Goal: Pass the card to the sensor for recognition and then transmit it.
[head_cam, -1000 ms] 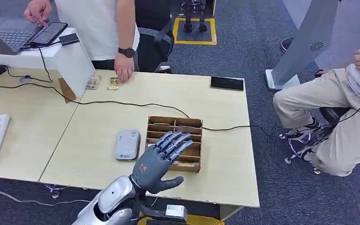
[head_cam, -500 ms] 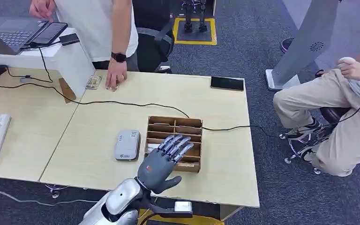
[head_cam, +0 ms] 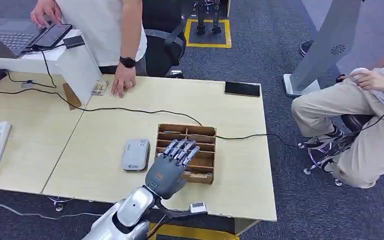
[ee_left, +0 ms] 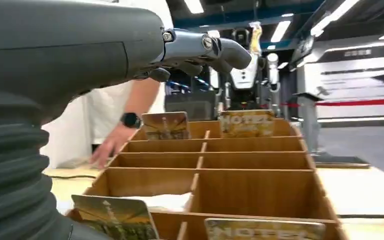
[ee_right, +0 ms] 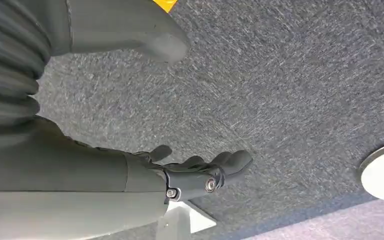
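The light wooden table (head_cam: 105, 150) takes most of the head view, and a black cable (head_cam: 130, 110) runs across it from the left side to the right edge. A person in a white shirt (head_cam: 105, 25) stands at the far side and rests one hand (head_cam: 123, 80) on the table top. On the right a second person in beige trousers (head_cam: 350, 120) sits on a chair.

Near the middle of the table stands the brown wooden organizer box (head_cam: 186, 152), divided into compartments. Just left of it lies the grey sensor (head_cam: 135, 154), flat on the table and apart from the box. A black phone (head_cam: 242, 89) lies at the far right corner of the table.

The left hand (head_cam: 170, 167) is above the near part of the box, with its fingers stretched forward, a little apart, and holding nothing. In the left wrist view the cards (ee_left: 115, 217) stand upright in the box: two in the nearest compartments and two in the farthest row (ee_left: 246, 123); the fingers (ee_left: 215, 47) are above them and I cannot see them touching any card.

The right hand (ee_right: 145, 170) hangs over the grey carpet (ee_right: 305, 90); its fingers are spread and it holds nothing.
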Motion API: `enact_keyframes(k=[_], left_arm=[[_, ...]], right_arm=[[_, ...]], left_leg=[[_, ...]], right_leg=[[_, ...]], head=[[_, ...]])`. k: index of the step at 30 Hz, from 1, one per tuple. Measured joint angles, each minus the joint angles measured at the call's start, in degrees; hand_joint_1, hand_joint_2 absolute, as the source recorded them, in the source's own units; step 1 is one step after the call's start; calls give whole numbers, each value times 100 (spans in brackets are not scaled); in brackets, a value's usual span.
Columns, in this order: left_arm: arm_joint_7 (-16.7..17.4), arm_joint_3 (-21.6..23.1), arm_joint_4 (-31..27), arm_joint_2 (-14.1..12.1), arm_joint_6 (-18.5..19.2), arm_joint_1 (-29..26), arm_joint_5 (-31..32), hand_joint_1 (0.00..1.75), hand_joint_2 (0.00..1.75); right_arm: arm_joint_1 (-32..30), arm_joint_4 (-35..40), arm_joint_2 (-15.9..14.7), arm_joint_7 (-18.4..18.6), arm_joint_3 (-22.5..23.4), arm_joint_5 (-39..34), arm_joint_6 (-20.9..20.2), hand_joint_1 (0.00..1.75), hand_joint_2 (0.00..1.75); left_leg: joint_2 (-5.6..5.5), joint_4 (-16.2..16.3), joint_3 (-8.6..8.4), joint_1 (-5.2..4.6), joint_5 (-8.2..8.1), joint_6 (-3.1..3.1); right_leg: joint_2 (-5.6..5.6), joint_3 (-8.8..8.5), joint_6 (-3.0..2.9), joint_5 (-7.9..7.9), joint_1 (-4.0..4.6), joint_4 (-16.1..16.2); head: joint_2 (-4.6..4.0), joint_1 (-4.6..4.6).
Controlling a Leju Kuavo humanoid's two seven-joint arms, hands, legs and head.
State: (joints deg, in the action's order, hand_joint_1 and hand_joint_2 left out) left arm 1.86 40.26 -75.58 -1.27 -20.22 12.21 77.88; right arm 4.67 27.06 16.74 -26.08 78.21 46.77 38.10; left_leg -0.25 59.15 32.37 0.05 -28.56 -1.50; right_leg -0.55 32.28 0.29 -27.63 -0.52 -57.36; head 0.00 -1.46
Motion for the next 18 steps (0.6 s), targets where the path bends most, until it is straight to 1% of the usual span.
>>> enact_keyframes(k=[3, 5, 8, 10, 12, 18], left_arm=[[280, -84, 125, 39, -120, 28, 291, 0, 175], [728, -167, 201, 68, -383, 27, 765, 0, 175], [1278, -221, 264, 66, -631, 61, 782, 0, 175], [1491, -221, 295, 40, -664, 85, 784, 0, 175], [1589, -221, 328, 18, -664, 102, 784, 0, 175], [1630, -221, 391, -24, -679, 104, 784, 0, 175]], right_arm=[[-11, 20, 4, 28, -26, -2, 0, 0, 175], [-14, 39, 15, 63, -68, -2, 0, 0, 175], [-13, 57, 17, 96, -96, 0, 0, 0, 175], [-13, 68, 17, 96, -101, 0, 0, 0, 175], [-12, 72, 17, 96, -101, 0, 0, 0, 175], [-12, 72, 17, 96, -101, 0, 0, 0, 175]], left_leg=[[0, 0, 1, 0, 0, 0], [0, 0, 1, 0, 0, 0], [-1, 0, 1, 0, 0, 0], [-1, 0, 1, 0, 0, 0], [0, 0, 1, 0, 0, 0], [0, 0, 1, 0, 0, 0]], right_leg=[[0, 0, 0, 0, 0, 0], [-1, 0, 0, 0, 0, 0], [0, 0, 0, 0, 0, 0], [0, 0, 0, 0, 0, 0], [0, 0, 0, 0, 0, 0], [0, 0, 0, 0, 0, 0]], head=[[0, 0], [0, 0], [-2, 0], [0, 0], [0, 0], [0, 0]])
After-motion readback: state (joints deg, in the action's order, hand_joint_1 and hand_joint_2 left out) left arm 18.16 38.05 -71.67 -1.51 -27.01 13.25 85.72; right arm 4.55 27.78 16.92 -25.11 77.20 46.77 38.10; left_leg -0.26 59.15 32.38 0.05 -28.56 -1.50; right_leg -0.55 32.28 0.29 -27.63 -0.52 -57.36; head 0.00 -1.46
